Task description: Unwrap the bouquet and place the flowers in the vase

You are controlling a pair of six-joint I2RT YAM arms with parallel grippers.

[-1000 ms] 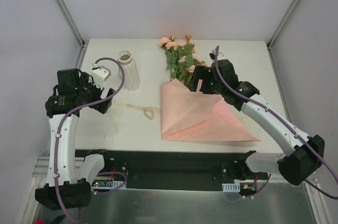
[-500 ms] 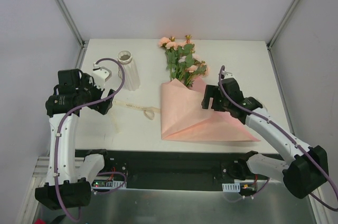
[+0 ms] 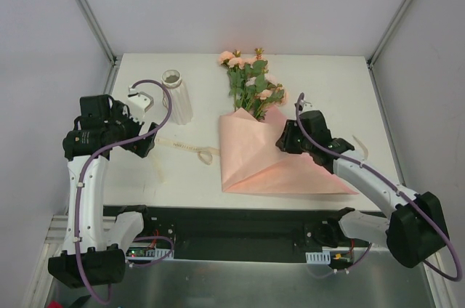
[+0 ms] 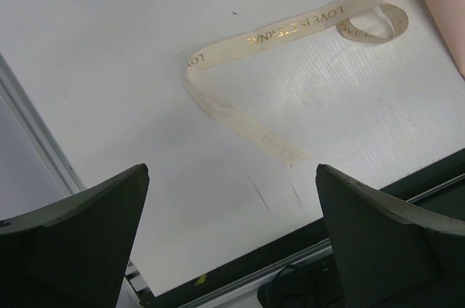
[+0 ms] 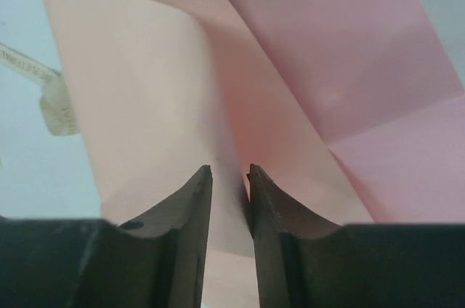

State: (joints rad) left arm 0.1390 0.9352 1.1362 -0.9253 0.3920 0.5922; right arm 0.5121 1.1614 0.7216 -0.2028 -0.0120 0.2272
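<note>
The bouquet lies at the table's middle: peach-pink flowers [image 3: 249, 83] with green leaves stick out of the top of the pale pink wrapping paper [image 3: 254, 163], which is spread partly open. My right gripper [image 3: 285, 138] sits low on the paper's right flap. In the right wrist view its jaws [image 5: 229, 170] stand nearly together with a raised fold of the paper [image 5: 145, 90] pinched between them. The white ribbed vase [image 3: 176, 97] stands upright at the back left. My left gripper [image 3: 147, 125] hangs wide open beside the vase, holding nothing [image 4: 231, 170].
The untied cream ribbon [image 3: 190, 148] lies loose on the table between the vase and the paper, and shows under the left gripper [image 4: 290, 32]. A second ribbon piece [image 3: 361, 147] lies right of the right arm. The table's front edge [image 4: 349, 199] is close below the left gripper.
My right gripper has pulled back from the flower stems down onto the paper's right flap, and its jaws have closed from wide to nearly together. The left arm has not moved.
</note>
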